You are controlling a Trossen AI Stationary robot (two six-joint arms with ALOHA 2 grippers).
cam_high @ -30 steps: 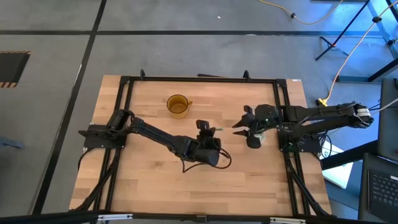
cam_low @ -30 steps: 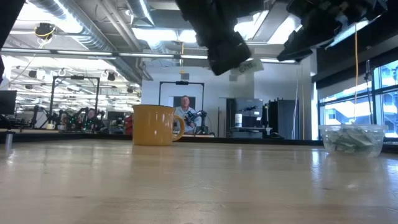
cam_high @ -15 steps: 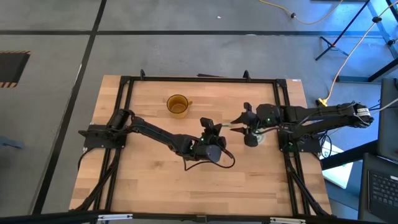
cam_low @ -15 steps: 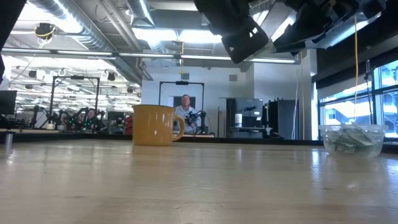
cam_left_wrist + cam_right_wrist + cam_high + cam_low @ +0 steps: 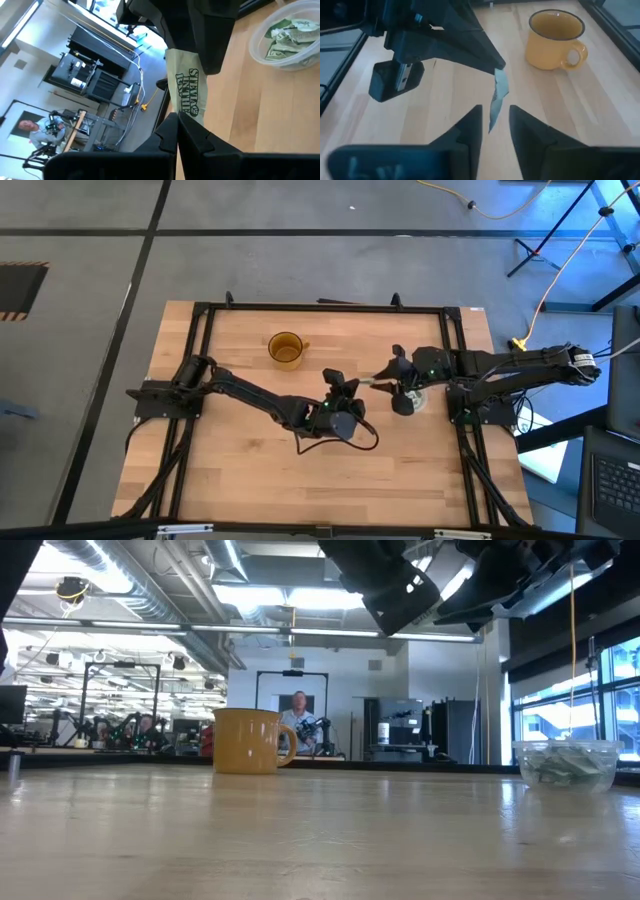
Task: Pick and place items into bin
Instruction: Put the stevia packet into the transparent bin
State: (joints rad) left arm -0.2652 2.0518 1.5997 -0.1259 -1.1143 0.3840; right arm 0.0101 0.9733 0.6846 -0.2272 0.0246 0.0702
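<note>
Left pincer (image 5: 497, 67): clamps a packet (image 5: 498, 97) above mid-counter.
Right pincer (image 5: 494, 122): parted, straddling the packet.
Bin (image 5: 287, 35): left wrist and low views show packets inside; stands at counter's (image 5: 240, 470) right edge.

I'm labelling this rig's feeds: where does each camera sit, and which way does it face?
High: above the table, looking straight down; both arms, left pincer and right pincer close together.
Low: at table-top height, looking level past the amber cup and bin; arms overhead.
Left wrist: on the left arm, past its own fingers to the packet.
Right wrist: on the right arm, facing the left pincer.
Shared: both wrist views show the packet.
</note>
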